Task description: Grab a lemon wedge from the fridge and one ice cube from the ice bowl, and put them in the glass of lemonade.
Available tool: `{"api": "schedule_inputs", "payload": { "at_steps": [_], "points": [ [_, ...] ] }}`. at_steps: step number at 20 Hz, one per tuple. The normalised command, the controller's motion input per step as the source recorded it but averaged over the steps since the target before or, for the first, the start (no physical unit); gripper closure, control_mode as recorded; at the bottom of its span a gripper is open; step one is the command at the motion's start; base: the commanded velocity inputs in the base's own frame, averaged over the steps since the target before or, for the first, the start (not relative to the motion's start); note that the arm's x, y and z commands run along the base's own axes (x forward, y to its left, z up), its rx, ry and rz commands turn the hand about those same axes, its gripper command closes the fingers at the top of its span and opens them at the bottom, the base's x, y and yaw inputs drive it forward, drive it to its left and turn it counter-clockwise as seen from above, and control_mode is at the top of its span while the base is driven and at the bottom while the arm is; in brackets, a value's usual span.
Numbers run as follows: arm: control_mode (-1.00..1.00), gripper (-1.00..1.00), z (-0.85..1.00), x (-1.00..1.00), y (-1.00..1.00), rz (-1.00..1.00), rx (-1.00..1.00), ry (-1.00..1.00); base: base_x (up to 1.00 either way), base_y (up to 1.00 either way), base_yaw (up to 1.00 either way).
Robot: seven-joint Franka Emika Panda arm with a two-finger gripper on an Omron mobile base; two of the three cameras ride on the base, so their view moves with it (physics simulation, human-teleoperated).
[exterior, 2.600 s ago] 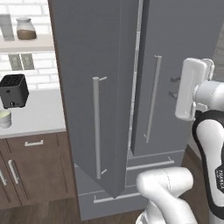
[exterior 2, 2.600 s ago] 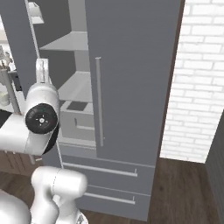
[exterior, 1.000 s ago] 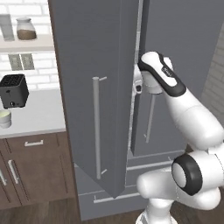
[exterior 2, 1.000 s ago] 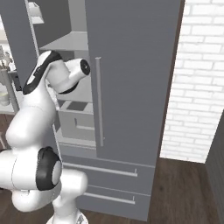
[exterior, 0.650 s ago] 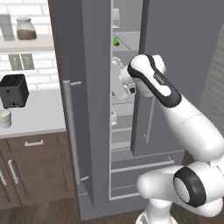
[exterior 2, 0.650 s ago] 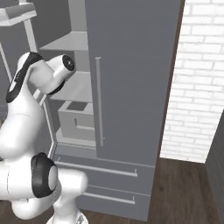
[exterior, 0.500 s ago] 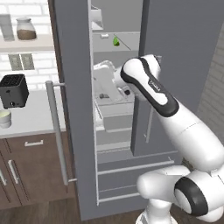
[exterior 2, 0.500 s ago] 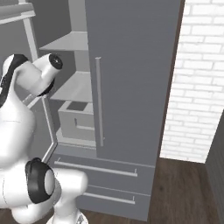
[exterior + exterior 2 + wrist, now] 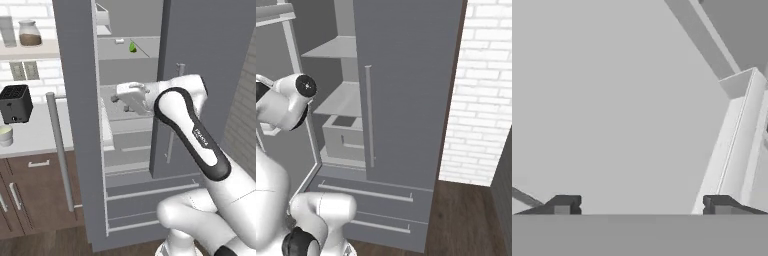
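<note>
The grey fridge (image 9: 210, 60) stands with its left door (image 9: 75, 125) swung wide open and its right door (image 9: 406, 90) closed. The lemon wedge (image 9: 132, 47), tiny and yellow-green, lies on an upper shelf inside. My gripper (image 9: 114, 98) is open and holds nothing. It sits in the fridge opening at middle-shelf height, well below the wedge, pointing left at the inner face of the open door. In the hand view the gripper (image 9: 641, 205) faces plain grey door lining. The glass of lemonade (image 9: 5, 135), a squat cream cup, stands on the counter at the left edge. Ice bowl and ice cube are out of view.
A black toaster (image 9: 15, 102) sits on the white counter (image 9: 35, 140) left of the fridge, above brown cabinets (image 9: 35, 195). A jar (image 9: 30, 32) stands on a wall shelf. The door's bar handle (image 9: 59, 150) juts toward the counter. A white brick wall (image 9: 486, 90) is right of the fridge.
The left fridge door has swung from ajar to wide open as my hand moved left with it. The shelves and the lemon wedge came into sight.
</note>
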Motion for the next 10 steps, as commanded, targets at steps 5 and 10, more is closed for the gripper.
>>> {"api": "schedule_inputs", "payload": {
  "at_steps": [5, 10],
  "points": [
    [-1.00, -1.00, 0.14, -0.54, -1.00, 0.00, -0.30, -0.40, 0.00, 0.00, 0.00],
    [-1.00, -1.00, -0.01, -0.28, -1.00, -0.08, -0.47, -0.16, 0.00, 0.00, 0.00]
  ]
}}
